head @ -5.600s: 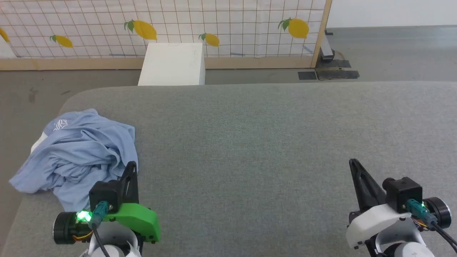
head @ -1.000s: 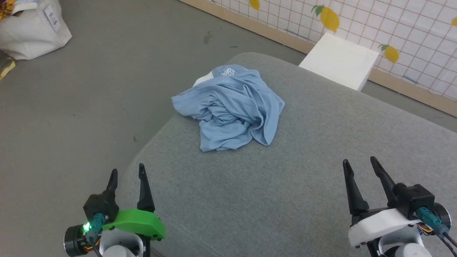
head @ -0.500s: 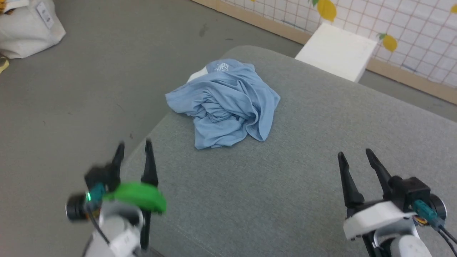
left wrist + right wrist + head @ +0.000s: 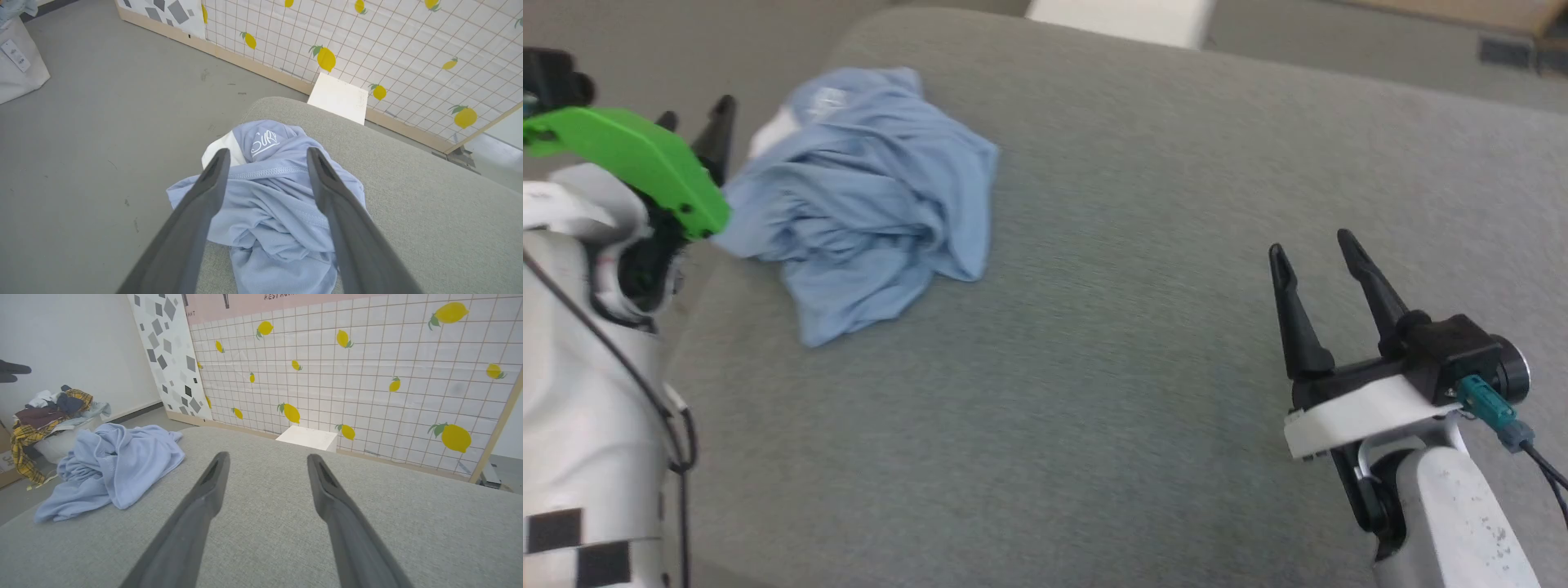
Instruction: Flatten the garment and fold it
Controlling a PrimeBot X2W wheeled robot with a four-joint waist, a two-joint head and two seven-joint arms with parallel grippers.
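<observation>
Left wrist view | left hand spread, near crumpled garment | right hand spread, empty

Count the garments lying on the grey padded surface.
1: the crumpled light blue soft-fabric polo shirt at the grey padded surface's far left corner, ahead of the left pincer. Anything beneath its folds would be hidden.

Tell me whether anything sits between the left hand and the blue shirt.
Nothing visible does. The open left hand points straight at the crumpled garment on the grey cushion, with no object between them.
</observation>
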